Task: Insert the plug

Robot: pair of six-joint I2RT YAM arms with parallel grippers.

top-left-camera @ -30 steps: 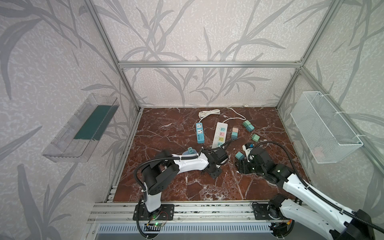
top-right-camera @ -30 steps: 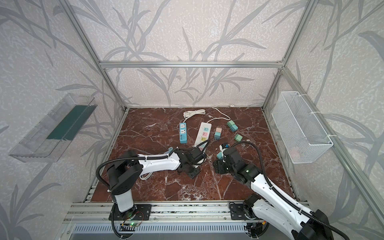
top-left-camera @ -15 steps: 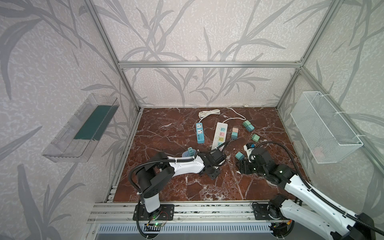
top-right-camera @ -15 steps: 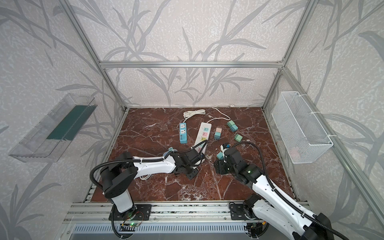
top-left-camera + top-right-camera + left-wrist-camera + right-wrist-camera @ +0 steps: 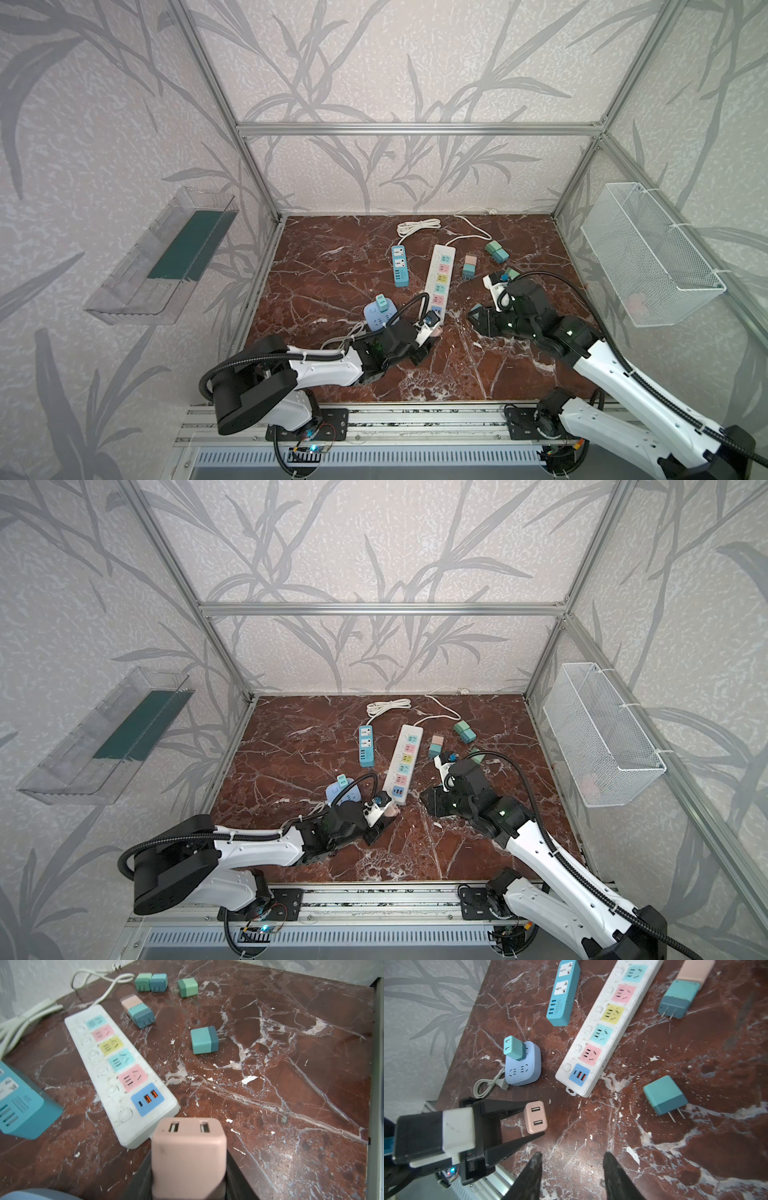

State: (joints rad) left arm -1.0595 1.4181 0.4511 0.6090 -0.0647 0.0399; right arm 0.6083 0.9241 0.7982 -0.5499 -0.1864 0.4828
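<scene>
My left gripper (image 5: 538, 1120) is shut on a pink plug (image 5: 188, 1151) with two USB ports, held just above the marble floor. It sits off the near end of the white power strip (image 5: 440, 278), whose coloured sockets (image 5: 133, 1078) are all empty. In both top views the pink plug (image 5: 390, 810) lies just short of the strip's blue USB end. My right gripper (image 5: 572, 1159) is open with nothing between its fingers. It hovers over bare floor to the right of the left gripper (image 5: 428, 334).
A blue power strip (image 5: 400, 266) lies left of the white one. A round lavender socket (image 5: 522, 1068) holds a green plug (image 5: 513, 1048). Several teal plugs lie around, one (image 5: 664, 1095) close to my right gripper. A wire basket (image 5: 648, 257) hangs on the right wall.
My left jaws have closed onto the pink plug and that arm has dropped lower. The right jaws have narrowed but stay apart, and that gripper has shifted slightly.
</scene>
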